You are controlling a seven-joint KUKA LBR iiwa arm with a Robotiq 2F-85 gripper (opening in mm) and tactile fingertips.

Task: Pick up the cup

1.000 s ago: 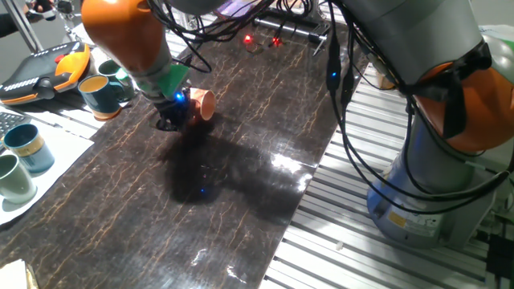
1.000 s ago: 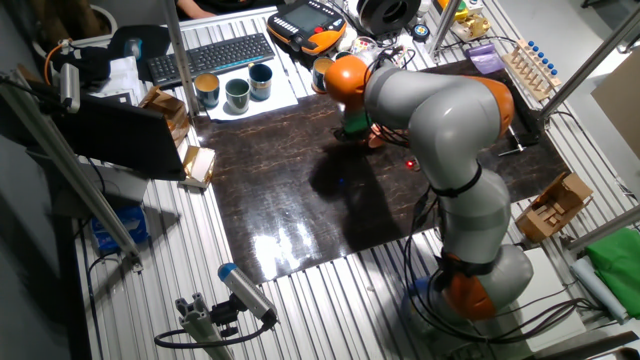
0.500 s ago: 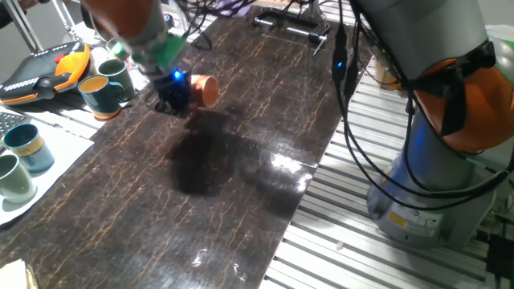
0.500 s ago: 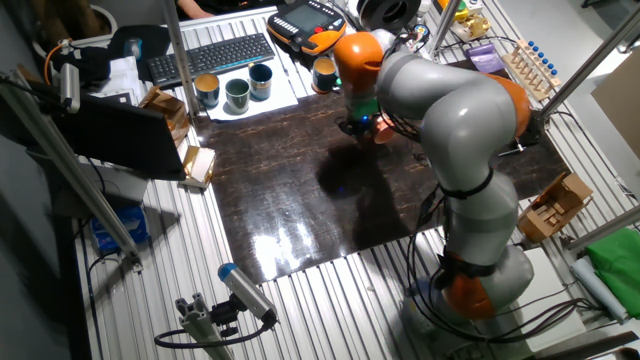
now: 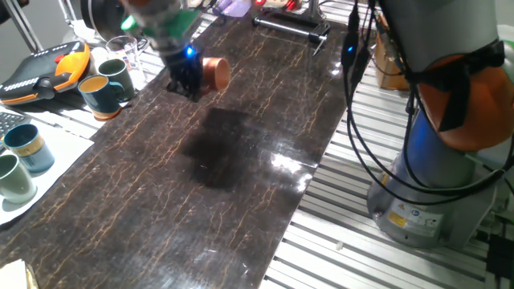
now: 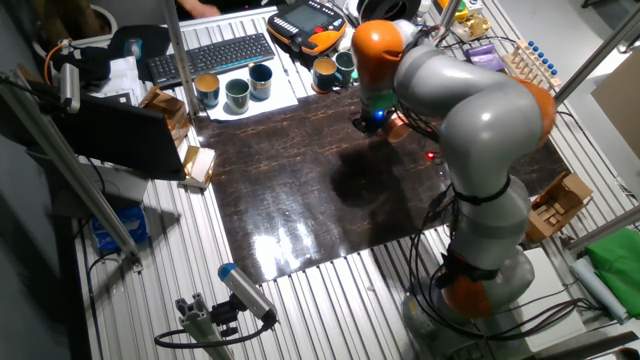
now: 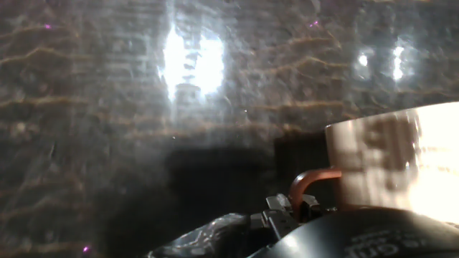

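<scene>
The cup (image 5: 215, 71) is copper-orange and lies on its side in my gripper (image 5: 187, 79), held in the air above the dark marble-patterned table (image 5: 241, 201). Its shadow lies on the table below. In the other fixed view the cup (image 6: 398, 122) shows just right of the gripper (image 6: 374, 119). In the hand view the cup's body (image 7: 394, 161) fills the right side and its orange loop handle (image 7: 310, 178) sits right at the fingers (image 7: 283, 215). The gripper is shut on the cup at the handle side.
Two dark teal mugs (image 5: 100, 92) stand at the table's far-left edge beside an orange teach pendant (image 5: 48, 68). More mugs (image 5: 22, 144) stand on white paper at the left. A keyboard (image 6: 210, 55) lies behind. The arm's base (image 5: 430, 193) and cables stand right of the table.
The gripper has risen and moved away from the table with the cup in it, toward the table's far end. Its shadow on the table has separated from it.
</scene>
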